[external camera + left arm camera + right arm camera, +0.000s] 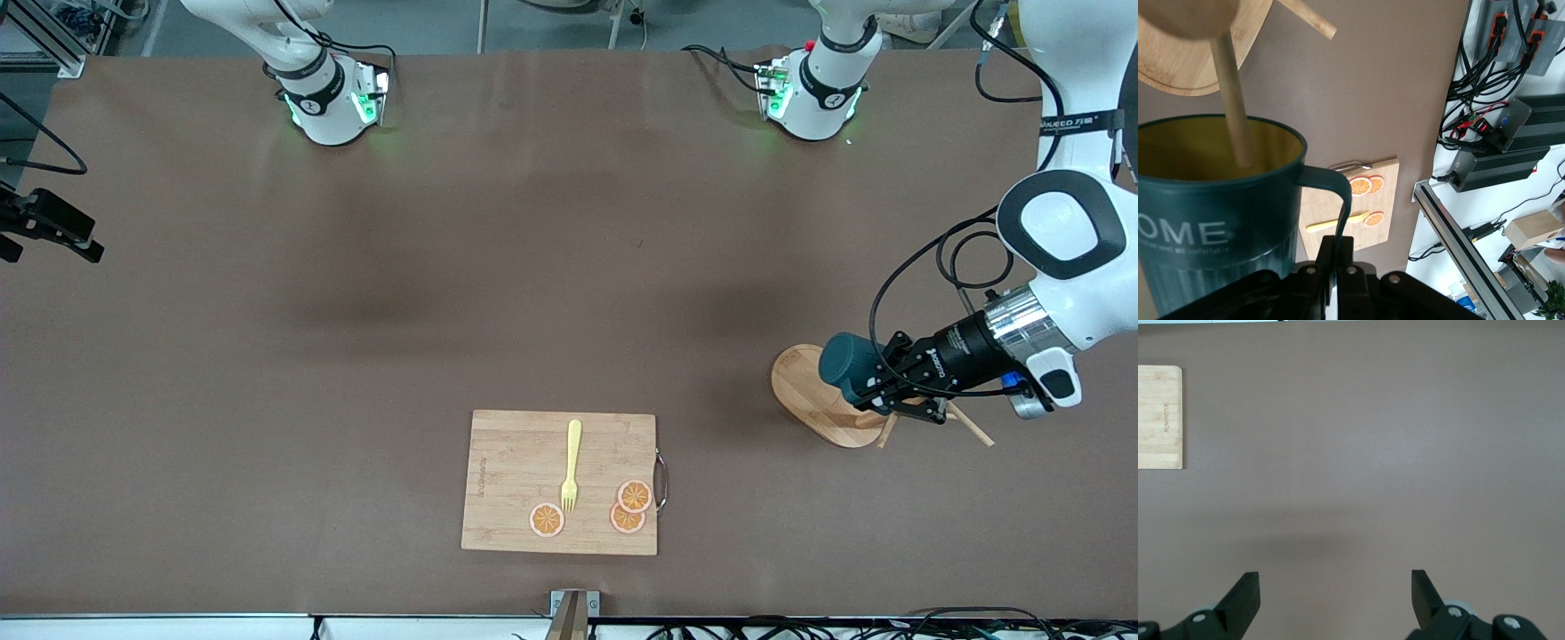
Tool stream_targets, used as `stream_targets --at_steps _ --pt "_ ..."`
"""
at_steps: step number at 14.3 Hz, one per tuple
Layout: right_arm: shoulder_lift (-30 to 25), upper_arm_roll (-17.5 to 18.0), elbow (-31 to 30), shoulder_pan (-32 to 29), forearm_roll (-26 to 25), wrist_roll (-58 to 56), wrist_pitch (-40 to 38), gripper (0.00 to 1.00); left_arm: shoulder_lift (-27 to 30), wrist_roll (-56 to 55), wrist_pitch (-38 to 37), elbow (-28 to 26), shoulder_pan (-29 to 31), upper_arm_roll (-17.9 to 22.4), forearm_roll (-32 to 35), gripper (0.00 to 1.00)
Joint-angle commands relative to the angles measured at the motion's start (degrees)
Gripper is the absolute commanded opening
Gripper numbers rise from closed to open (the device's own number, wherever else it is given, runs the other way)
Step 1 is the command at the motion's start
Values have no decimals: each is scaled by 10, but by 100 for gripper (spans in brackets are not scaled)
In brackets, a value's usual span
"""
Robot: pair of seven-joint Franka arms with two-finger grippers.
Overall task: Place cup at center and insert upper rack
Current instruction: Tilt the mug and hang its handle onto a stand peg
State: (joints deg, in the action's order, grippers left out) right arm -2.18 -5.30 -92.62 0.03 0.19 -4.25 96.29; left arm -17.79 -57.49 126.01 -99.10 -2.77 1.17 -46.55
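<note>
The dark teal cup [849, 364] is off the table at the left arm's end, over the upper rack. My left gripper [876, 388] is shut on its thin side handle [1339, 200]. In the left wrist view the cup [1211, 227] shows its mustard inside, and one wooden peg [1231, 100] of the rack reaches into its mouth. The rack's oval base [805, 396] rests on the table, and thin pegs [969, 429] stick out past the gripper. My right gripper [1336, 587] hangs open over bare brown table, holding nothing.
A bamboo cutting board [507, 480] lies near the table's front edge, carrying a yellow fork [571, 467] and three orange slices [547, 520]. The board's end also shows in the right wrist view [1158, 417]. Cables and power boxes [1511, 133] sit off the table edge.
</note>
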Motion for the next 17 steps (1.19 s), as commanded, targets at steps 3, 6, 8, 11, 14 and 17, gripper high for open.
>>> stream_targets --at_steps 3,6,8,11,14,17 --pt "1 -1 5 2 2 0 -2 100 -15 18 4 13 14 -1 -10 1" --pt "1 -1 5 5 2 0 -2 100 -23 33 4 13 22 -1 -10 1" --pt "1 -1 5 6 2 0 -3 100 -25 42 4 13 30 -1 -10 1" --pt "1 -1 5 7 2 0 -2 100 -30 45 4 13 36 -1 -8 2" --pt "2 -1 4 8 2 0 -3 100 -30 45 4 13 37 -1 -8 4" --pt "2 -1 3 7 2 0 -4 100 -30 58 4 15 37 -1 -6 59"
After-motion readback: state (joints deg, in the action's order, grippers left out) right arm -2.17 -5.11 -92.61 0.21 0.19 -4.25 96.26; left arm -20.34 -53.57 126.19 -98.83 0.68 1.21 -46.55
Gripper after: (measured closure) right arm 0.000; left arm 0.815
